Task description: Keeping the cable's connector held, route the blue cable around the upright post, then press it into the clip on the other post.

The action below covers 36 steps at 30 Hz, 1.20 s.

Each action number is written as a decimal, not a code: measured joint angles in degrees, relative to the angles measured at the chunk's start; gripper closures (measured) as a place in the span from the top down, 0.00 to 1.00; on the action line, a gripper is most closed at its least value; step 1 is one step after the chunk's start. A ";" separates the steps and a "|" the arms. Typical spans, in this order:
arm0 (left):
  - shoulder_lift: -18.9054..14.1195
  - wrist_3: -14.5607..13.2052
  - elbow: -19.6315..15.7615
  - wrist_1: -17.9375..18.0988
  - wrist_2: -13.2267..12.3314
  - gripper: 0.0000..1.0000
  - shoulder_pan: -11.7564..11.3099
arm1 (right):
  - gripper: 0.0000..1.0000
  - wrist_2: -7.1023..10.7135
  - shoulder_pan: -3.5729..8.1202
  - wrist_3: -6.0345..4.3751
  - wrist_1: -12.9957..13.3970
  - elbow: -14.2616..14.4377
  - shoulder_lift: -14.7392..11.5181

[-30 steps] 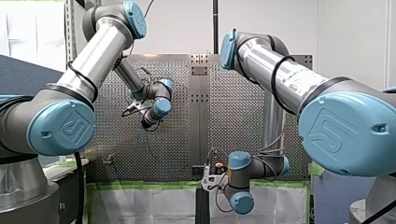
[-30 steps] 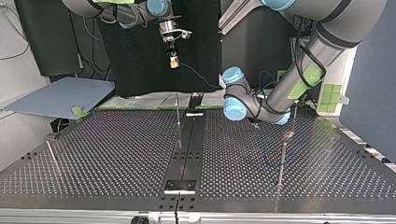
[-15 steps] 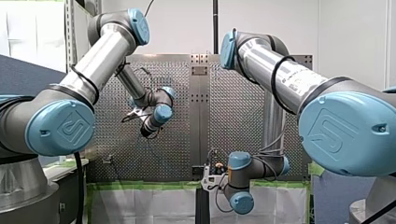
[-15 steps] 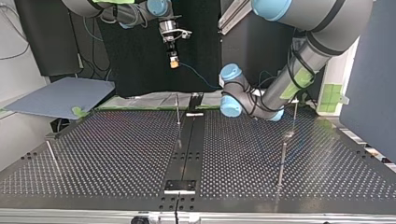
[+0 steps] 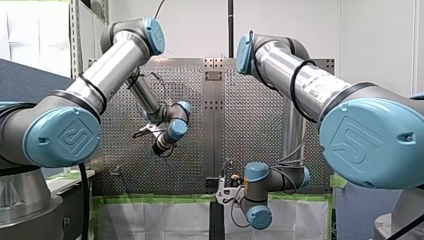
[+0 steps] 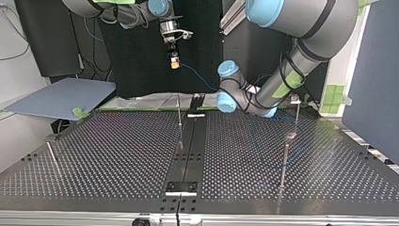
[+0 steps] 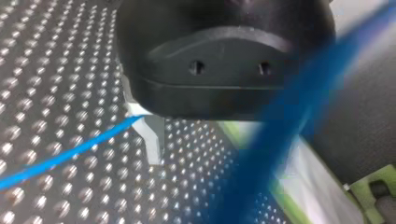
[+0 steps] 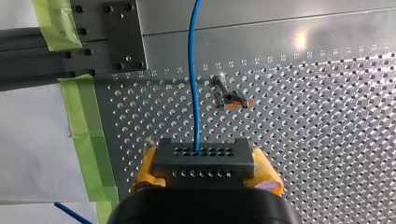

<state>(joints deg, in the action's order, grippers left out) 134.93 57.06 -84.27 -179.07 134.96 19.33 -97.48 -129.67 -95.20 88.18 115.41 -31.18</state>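
The blue cable (image 8: 193, 84) is a thin, bright strand that leaves the middle of a black, block-shaped connector (image 8: 203, 157) pierced by two rows of small holes. My right gripper (image 8: 205, 167) is clamped on that connector with a yellow pad against each side. In the top view it hangs high above the table (image 6: 113, 155), over the edge on the arms' side. From there the cable slopes down to my left arm's wrist, which sits low over the same edge, nearer the black centre strip (image 6: 188, 150) than either corner. The left wrist view shows the cable twice: a thin line crossing the holes up to my left gripper (image 7: 149, 140), and a broad blurred band close to the lens. Whether that gripper is closed on it I cannot tell. Ahead of my right gripper a short post (image 8: 223, 91) carries a clip (image 8: 233, 102) with orange ends, and the cable passes beside it, apart from it. The table is a dark perforated plate. A slim rod (image 6: 179, 110) stands beside the strip near the arms' edge, and two more rods stand towards the top view's right edge. Green tape (image 8: 86, 140) lines the edge, a blue-grey board (image 6: 61, 96) lies beyond one corner, and a black backdrop (image 6: 136, 56) hangs behind.
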 joint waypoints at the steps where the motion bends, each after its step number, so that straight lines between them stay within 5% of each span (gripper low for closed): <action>1: 0.17 -0.01 0.00 -0.07 0.07 0.98 0.17 | 0.00 0.00 0.00 0.00 0.01 0.00 0.00; 26: 3.99 -0.61 0.00 0.34 0.87 0.98 3.87 | 0.00 -0.26 0.15 0.00 -0.01 0.01 0.00; 36: 4.12 0.14 0.00 3.41 0.09 0.98 5.03 | 0.00 -0.30 0.15 0.00 -0.15 -0.01 0.00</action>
<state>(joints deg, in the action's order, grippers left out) 139.05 57.19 -84.27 -175.67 135.05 24.37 -97.77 -129.52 -95.20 88.03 115.39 -31.18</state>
